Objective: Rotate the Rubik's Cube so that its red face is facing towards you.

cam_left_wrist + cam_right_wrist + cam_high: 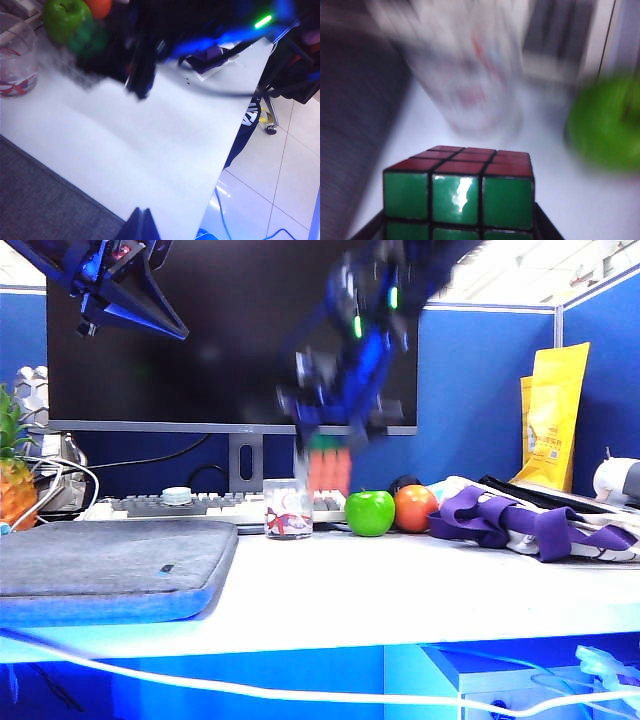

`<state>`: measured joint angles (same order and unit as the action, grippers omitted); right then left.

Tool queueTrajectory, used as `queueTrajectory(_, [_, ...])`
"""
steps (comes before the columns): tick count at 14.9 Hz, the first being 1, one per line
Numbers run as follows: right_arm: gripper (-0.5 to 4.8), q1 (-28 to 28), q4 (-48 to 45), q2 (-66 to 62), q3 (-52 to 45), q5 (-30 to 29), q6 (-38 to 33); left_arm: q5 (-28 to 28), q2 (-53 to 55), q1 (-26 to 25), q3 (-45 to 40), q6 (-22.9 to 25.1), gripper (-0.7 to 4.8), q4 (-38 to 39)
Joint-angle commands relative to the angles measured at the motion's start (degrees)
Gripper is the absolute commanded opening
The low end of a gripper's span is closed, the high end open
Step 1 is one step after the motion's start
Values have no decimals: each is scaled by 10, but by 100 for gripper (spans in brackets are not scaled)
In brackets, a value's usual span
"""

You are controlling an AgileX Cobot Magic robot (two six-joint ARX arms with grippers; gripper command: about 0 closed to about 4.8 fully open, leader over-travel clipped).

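Observation:
My right gripper (335, 435) hangs blurred above the desk's middle, in front of the monitor, shut on the Rubik's Cube (328, 465). In the right wrist view the Rubik's Cube (457, 195) fills the space between the black fingers (546, 229). Its green side faces the camera, and the red face (465, 161) lies on the adjoining side, pointing away from the gripper. In the exterior view the cube's front looks orange-salmon. My left gripper (165, 330) is high at the front left. The left wrist view shows the left gripper (141, 222) shut and empty above the desk's front edge.
A clear printed cup (287, 508), a green apple (370, 512) and an orange (414, 507) stand under the cube, before the keyboard (190, 505). A grey sleeve (100, 565) lies front left, a pineapple (14, 485) at far left, purple cloth (530, 522) and a yellow bag (556, 410) on the right.

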<state>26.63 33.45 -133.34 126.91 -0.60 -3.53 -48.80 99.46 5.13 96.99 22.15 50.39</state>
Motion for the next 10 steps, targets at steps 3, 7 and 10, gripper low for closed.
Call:
queueTrajectory(3, [-1,-2,-42,106,4,20,50,-3,-23,-1,1,-1,-4,-9])
queueTrajectory(7, [-1,1,-46,299,4,36,104,-18,-42,0,1,-29,-4,-37])
queueTrajectory(10, [-1,20,-49,417,-5,49,142,-18,-56,0,1,-28,-4,-40])
